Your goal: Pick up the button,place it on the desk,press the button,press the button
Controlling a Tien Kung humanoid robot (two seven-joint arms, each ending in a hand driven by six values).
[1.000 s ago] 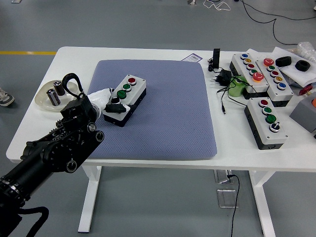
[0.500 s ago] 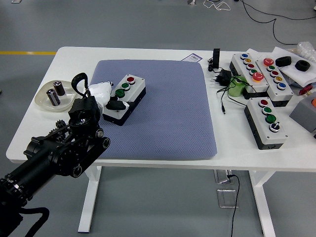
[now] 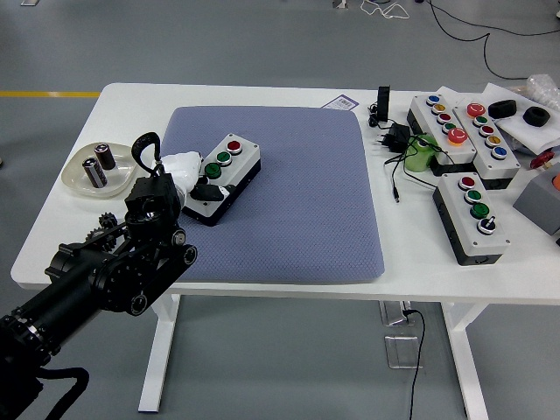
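I see my left hand [image 3: 182, 168] resting against the button box [image 3: 223, 178] on the mat [image 3: 297, 192]. Its fingers touch the box's nine-o'clock end; whether they grip, I cannot tell.

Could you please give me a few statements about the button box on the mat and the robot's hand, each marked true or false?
1. The button box lies on the blue mat. True.
2. Its red button is nearest the left hand. False: the red one is farthest.
3. The left hand is at the box's near-left end. True.
4. The dish at left is empty. False: two batteries stand in it.
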